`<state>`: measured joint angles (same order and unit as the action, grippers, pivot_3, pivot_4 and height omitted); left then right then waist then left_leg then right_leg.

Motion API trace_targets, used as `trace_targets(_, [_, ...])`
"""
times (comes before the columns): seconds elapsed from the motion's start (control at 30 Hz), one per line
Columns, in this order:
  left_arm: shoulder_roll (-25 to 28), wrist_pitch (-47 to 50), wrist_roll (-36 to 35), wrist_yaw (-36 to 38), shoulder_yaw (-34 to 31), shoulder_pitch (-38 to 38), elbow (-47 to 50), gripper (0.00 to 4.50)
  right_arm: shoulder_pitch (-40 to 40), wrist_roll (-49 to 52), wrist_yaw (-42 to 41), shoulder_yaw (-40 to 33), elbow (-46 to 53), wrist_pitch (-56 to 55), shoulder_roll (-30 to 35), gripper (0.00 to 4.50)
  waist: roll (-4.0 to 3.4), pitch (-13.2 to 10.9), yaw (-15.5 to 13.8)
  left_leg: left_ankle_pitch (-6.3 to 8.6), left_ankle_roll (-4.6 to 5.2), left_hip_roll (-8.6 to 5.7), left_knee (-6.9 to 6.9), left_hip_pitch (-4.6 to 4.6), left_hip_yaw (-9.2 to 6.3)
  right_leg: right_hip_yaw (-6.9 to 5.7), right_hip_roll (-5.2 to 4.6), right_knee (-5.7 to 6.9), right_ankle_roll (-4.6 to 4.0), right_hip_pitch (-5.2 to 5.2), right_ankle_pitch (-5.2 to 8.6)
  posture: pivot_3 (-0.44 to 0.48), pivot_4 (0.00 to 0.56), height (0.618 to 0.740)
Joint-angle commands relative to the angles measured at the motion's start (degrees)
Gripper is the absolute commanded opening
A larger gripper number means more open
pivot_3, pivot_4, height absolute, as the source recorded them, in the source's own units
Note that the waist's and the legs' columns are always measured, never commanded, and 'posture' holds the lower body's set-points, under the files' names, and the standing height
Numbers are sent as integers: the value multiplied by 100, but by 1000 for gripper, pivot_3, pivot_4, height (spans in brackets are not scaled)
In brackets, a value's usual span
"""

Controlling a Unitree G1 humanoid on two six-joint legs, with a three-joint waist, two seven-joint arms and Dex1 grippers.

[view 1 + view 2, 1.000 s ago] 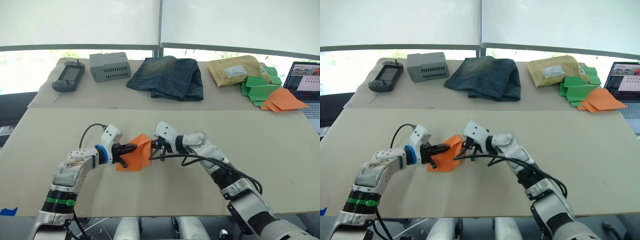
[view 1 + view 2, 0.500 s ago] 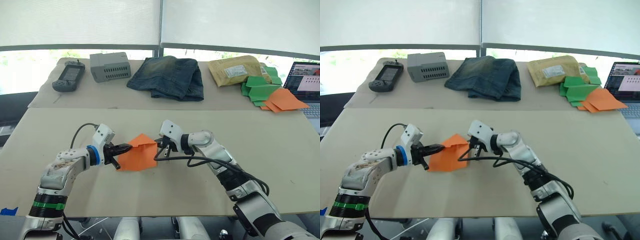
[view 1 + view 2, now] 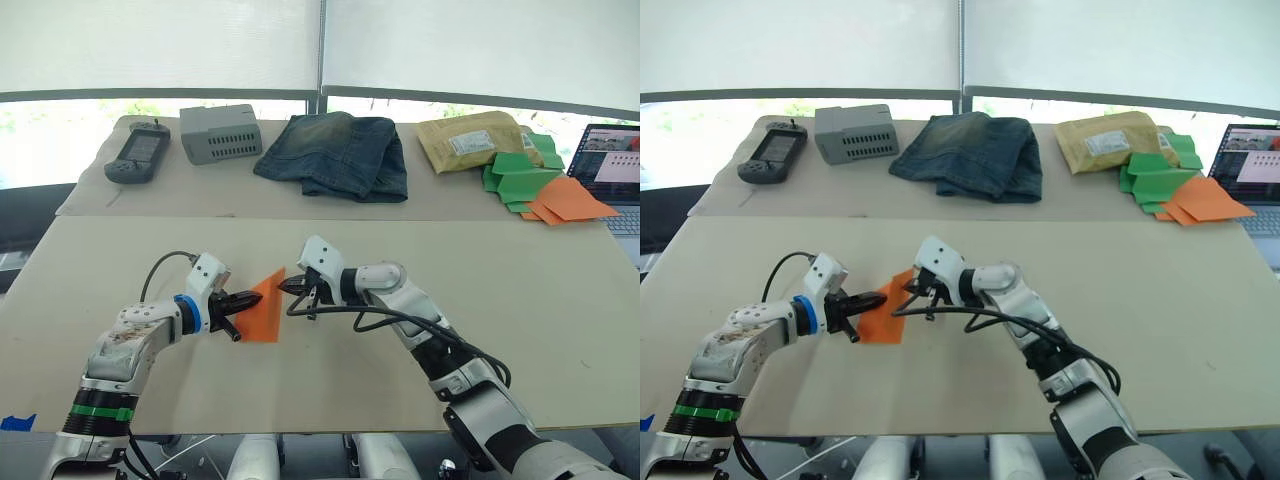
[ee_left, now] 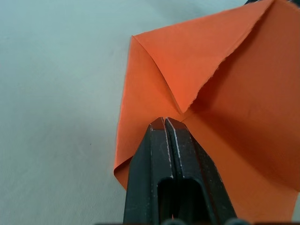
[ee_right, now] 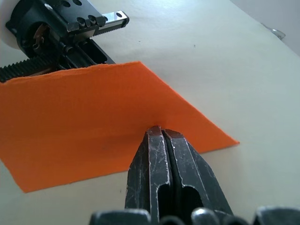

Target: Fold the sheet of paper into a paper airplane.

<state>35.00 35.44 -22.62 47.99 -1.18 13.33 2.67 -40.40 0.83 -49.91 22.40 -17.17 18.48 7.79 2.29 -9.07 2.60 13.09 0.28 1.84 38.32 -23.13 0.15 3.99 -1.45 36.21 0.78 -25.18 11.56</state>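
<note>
The desk point(image 3: 560, 330) is the biggest thing here, a broad beige top covered in a pale sheet, with a second covered surface butted against its far edge below bright windows with drawn blinds. Along that far strip lie folded jeans point(image 3: 335, 155), a padded envelope point(image 3: 470, 140), a grey box point(image 3: 218, 132), a laptop point(image 3: 610, 160) at the right edge, a pile of green and orange papers point(image 3: 540, 185) and a dark handheld device point(image 3: 135, 155).

Near the middle of the desk, the sheet of paper point(image 3: 264, 305) is held up between the two arms, partly folded, its lower edge close to or resting on the surface; which cannot be told. The left gripper point(image 3: 240, 300) has its jaws pressed together on the paper's left side, right beside a folded flap, as the left wrist view shows. The right gripper point(image 3: 292, 287) has its jaws clamped on the opposite edge.

The main risk, as a judgement: both grips sit on thin paper near its edges, so any pull apart or uneven twist between the arms could tear it or drag it out of one set of jaws. The flap beside the left jaws already looks ragged and loosely creased; folding over it without flattening could leave a crooked, asymmetric airplane. The smooth covering also offers little friction for pressing a crease.
</note>
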Motion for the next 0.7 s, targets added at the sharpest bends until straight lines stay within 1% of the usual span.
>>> trace_targets(0.03, [-3, 34, -42, -64, -74, -141, 190, 46, -284, -48, -40, 48, -396, -448, -182, 0, 0, 0, 4, 0, 0, 0, 0, 0, 0, 0, 0, 0, 0, 0, 0, 0, 150, 728])
trace_targets(0.33, [-126, 59, -82, -228, -82, -279, 392, 46, -426, -87, -112, 39, -857, -768, -332, 0, -2, 0, 5, 0, 0, 1, -2, 2, 1, 0, -1, 1, -6, 0, -4, 0, 150, 728])
trace_targets(0.7, [-146, 119, -63, -266, -124, -189, 437, 46, -495, -221, 116, -28, -1509, -1081, -633, 0, -2, -1, 8, 0, 0, 2, -3, 4, 1, 0, 0, 2, -8, 0, -5, 0, 150, 728])
